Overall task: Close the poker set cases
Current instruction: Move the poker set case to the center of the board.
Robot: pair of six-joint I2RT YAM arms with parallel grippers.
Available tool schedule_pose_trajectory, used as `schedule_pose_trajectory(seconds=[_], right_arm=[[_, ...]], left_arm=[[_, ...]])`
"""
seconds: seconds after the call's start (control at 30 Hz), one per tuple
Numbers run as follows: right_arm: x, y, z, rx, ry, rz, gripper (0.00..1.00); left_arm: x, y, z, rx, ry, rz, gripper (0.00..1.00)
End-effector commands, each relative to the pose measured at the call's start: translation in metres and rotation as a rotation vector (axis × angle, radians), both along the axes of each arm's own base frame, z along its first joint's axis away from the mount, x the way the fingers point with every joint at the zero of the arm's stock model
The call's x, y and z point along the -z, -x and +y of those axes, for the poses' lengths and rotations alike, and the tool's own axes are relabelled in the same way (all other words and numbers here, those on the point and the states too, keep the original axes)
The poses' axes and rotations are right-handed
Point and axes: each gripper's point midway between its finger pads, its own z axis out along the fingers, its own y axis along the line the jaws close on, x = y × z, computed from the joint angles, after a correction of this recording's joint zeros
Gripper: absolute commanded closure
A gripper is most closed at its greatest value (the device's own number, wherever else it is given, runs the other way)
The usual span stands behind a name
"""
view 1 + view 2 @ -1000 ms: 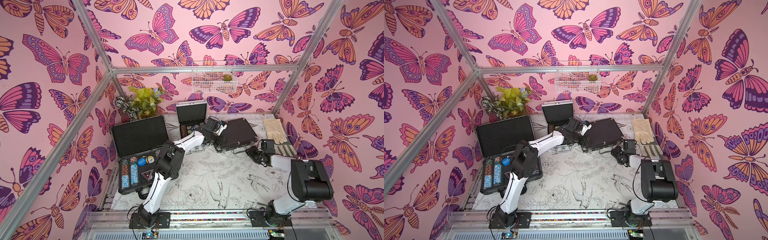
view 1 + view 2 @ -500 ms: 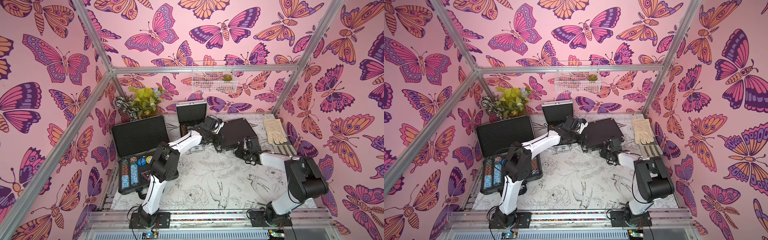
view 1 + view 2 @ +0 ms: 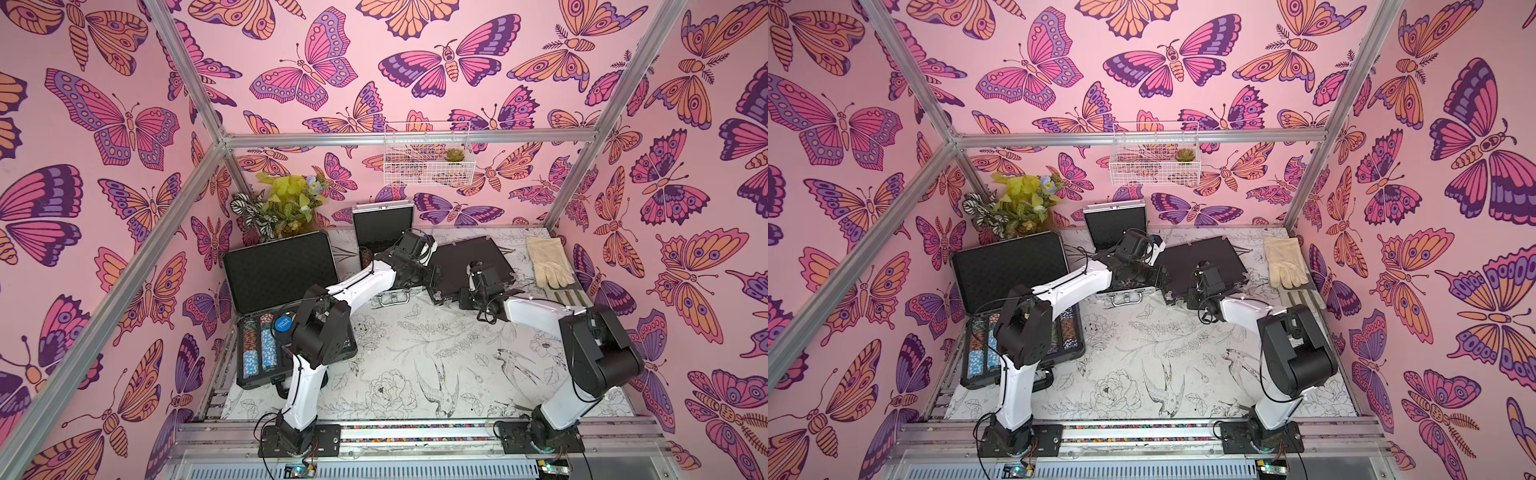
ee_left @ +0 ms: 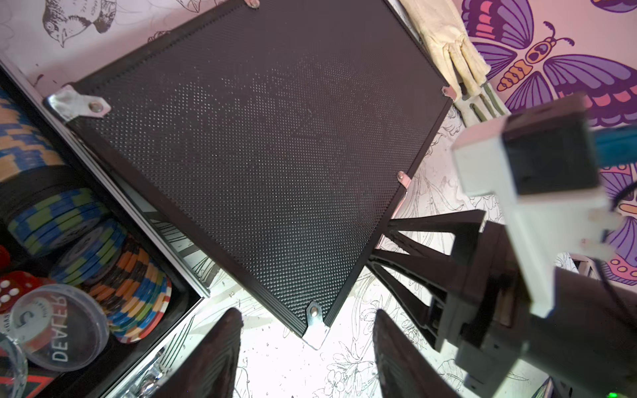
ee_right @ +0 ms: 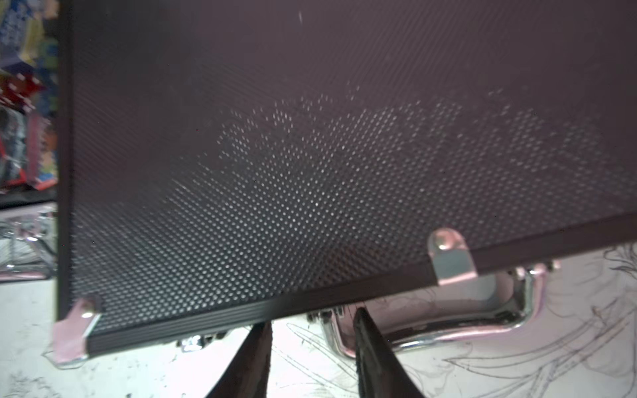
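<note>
The medium black case (image 3: 469, 264) is lying shut at the back of the worktop (image 3: 415, 345), between the open silver case (image 3: 382, 226) and a glove (image 3: 546, 262). Only the right wrist view is showing its chrome handle (image 5: 448, 330), the right jaws narrowly parted (nothing between them) at that edge. The left jaws are part open by a corner of its dimpled lid (image 4: 258, 155); the large case (image 3: 278, 270) is standing open.
</note>
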Motion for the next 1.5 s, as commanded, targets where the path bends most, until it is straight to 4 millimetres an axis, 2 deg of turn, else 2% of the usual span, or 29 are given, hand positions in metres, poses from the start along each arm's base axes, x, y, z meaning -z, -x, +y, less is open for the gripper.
schedule_pose_trajectory(seconds=[0.0, 0.2, 0.33, 0.37, 0.47, 0.6, 0.77, 0.9, 1.1, 1.27, 1.47], right_arm=[[0.012, -0.004, -0.004, -0.009, 0.064, 0.02, 0.59], [0.028, -0.003, -0.005, -0.006, 0.082, 0.056, 0.59], [0.032, -0.009, -0.003, 0.0, 0.087, 0.071, 0.59], [0.034, -0.01, -0.003, 0.001, 0.087, 0.079, 0.62], [0.04, -0.012, 0.0, 0.009, 0.075, 0.107, 0.78], [0.045, -0.013, -0.004, 0.057, 0.083, 0.125, 0.82], [0.042, -0.016, -0.026, 0.184, 0.089, 0.098, 0.86], [0.041, -0.025, -0.042, 0.283, 0.06, 0.115, 0.86], [0.043, -0.049, -0.041, 0.32, 0.047, 0.119, 0.86], [0.039, -0.068, -0.039, 0.282, 0.045, 0.12, 0.81], [0.029, -0.085, -0.052, 0.23, 0.077, 0.128, 0.8]], left_arm=[[-0.011, 0.003, 0.007, -0.009, 0.003, -0.009, 0.38], [-0.01, 0.001, 0.015, -0.019, 0.0, -0.008, 0.38], [-0.011, -0.001, 0.014, -0.016, 0.007, -0.007, 0.38], [-0.012, -0.001, 0.013, -0.014, 0.008, -0.007, 0.38], [-0.012, -0.001, 0.013, -0.013, 0.004, -0.014, 0.38], [-0.01, -0.004, 0.019, -0.023, -0.01, -0.02, 0.38], [-0.007, -0.005, 0.023, -0.029, -0.014, -0.015, 0.38], [-0.009, -0.005, 0.024, -0.031, -0.015, -0.018, 0.38], [-0.006, -0.007, 0.03, -0.046, -0.02, -0.013, 0.38], [-0.007, -0.009, 0.038, -0.068, -0.007, 0.007, 0.38], [-0.01, -0.012, 0.05, -0.098, 0.01, 0.011, 0.38]])
